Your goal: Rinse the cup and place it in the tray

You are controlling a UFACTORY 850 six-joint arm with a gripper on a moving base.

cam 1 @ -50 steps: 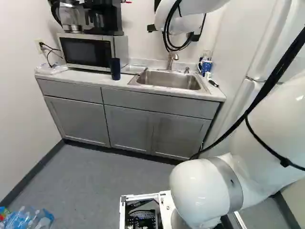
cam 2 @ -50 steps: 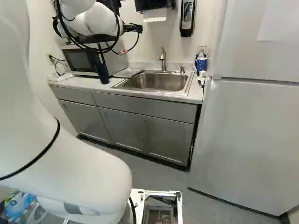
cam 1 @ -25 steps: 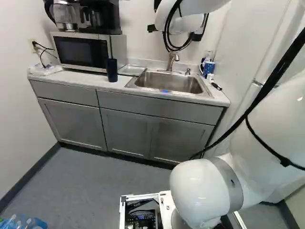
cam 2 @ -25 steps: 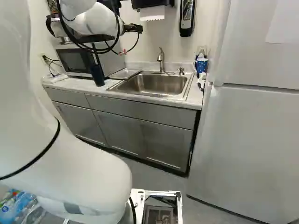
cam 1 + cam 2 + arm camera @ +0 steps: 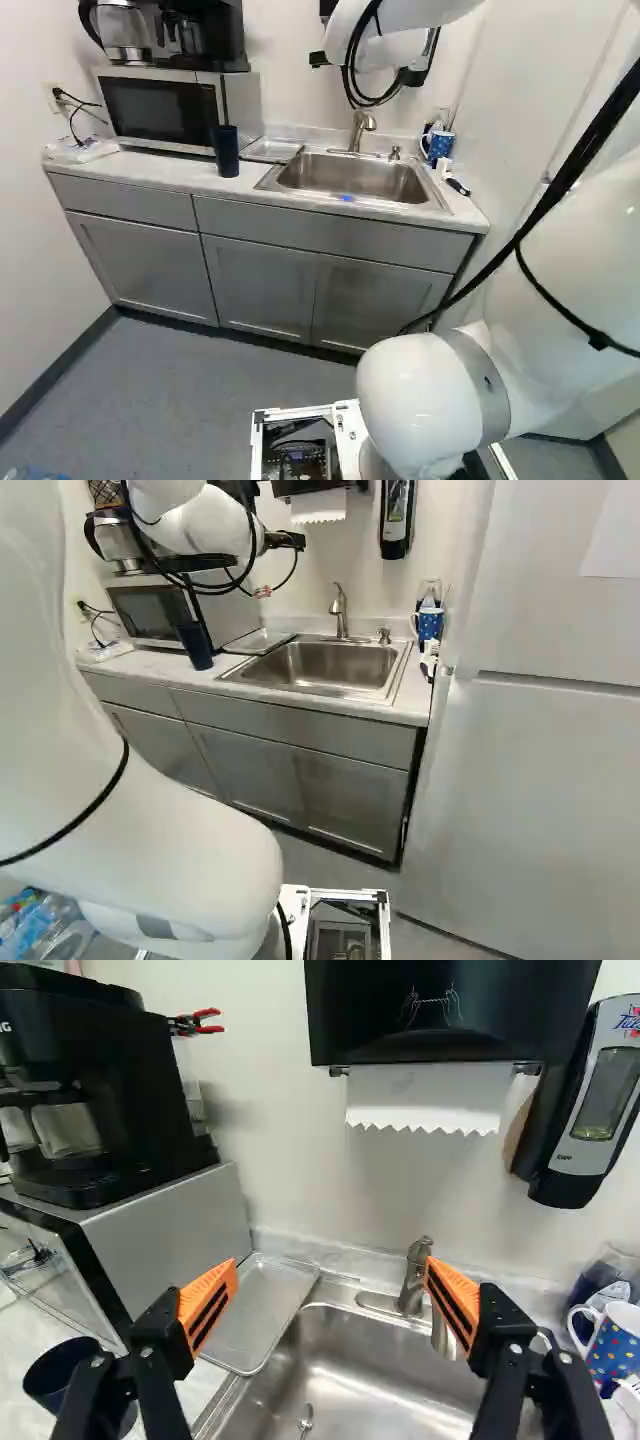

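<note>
While arm (image 5: pixel 430 400) fills lower R of L base view, blue cup (image 5: pixel 225 151) stands on table (image 5: pixel 130 165) at upper L, by microwave (image 5: pixel 160 110). R base view: blue cup upper L, metal tray (image 5: pixel 258 642) beside sink (image 5: pixel 325 666), upper ctr. Wrist view: fingers (image 5: pixel 208 1305) wide open, blue cup partly behind one.

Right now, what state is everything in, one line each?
Gripper: open, empty
Dark cup: upright on counter; rinsed or not, can't tell
Tray: flat, bare
Faucet: no water visible
Microwave: shut
Cabinet doors: shut
Paper towel: sheet hanging out
</note>
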